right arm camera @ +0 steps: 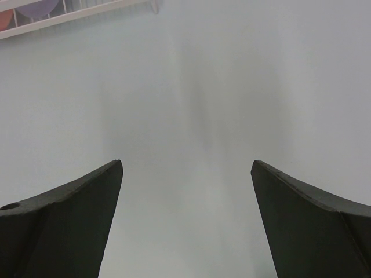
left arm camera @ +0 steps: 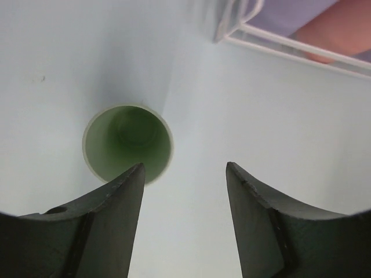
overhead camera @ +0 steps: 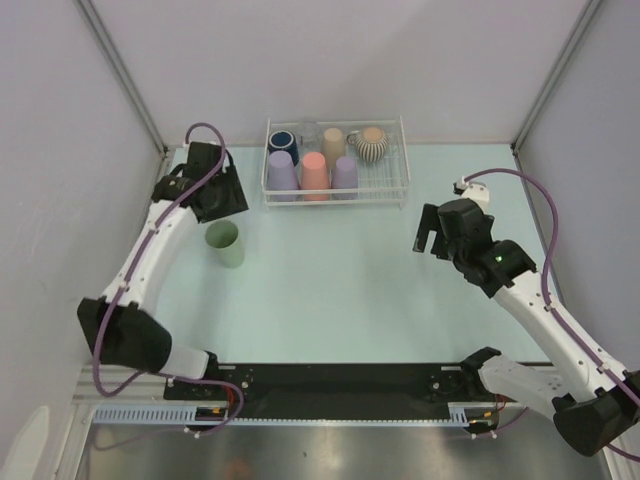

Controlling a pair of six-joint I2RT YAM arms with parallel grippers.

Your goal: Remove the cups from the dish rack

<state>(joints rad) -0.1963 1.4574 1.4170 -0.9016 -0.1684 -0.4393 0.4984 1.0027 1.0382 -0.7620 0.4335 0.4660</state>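
Observation:
The white wire dish rack [overhead camera: 404,170] stands at the back of the table and holds several cups: a navy mug [overhead camera: 283,142], a clear one [overhead camera: 309,133], a tan one [overhead camera: 333,142], a ribbed beige mug [overhead camera: 372,144], two lavender tumblers [overhead camera: 282,172] [overhead camera: 345,173] and a salmon-pink one [overhead camera: 314,171]. A pale green cup [overhead camera: 225,243] [left arm camera: 128,142] stands upright on the table left of the rack. My left gripper [overhead camera: 226,204] [left arm camera: 184,168] hovers above it, open, the cup just outside its left finger. My right gripper [overhead camera: 428,238] [right arm camera: 186,165] is open over bare table, right of the rack.
Grey walls close in the table on the left, back and right. The rack's near left corner [left arm camera: 243,29] shows at the top of the left wrist view, and its front rail [right arm camera: 75,14] at the top left of the right wrist view.

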